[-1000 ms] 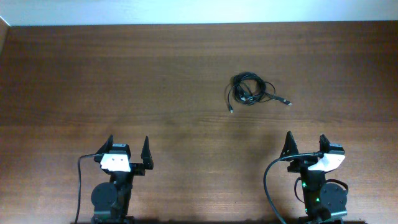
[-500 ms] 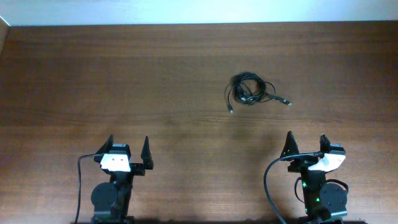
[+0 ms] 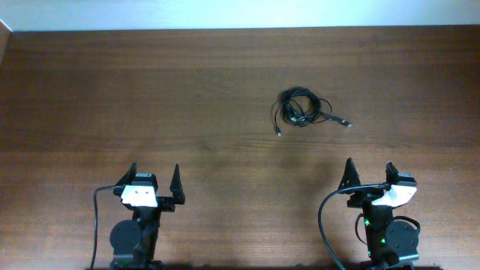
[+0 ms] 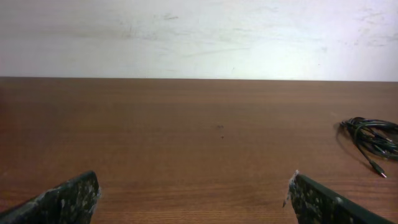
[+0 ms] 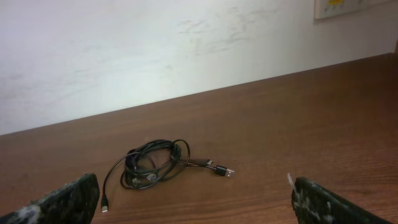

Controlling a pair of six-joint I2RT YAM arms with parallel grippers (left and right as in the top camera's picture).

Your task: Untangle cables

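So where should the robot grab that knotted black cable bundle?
Probably the loose plug end poking out of the cables toward the right tool. It lies flat, clear of the knot, so coming straight down from above looks easiest.

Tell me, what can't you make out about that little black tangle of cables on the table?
Number of cables: overhead, too small; right wrist, loops overlap and hide each other.
Plugs: type too small to tell in every view.
The tangle's right side: left wrist, cut off by the picture's right edge.
Whether truly knotted or just coiled: crossings too fine to trace anywhere.
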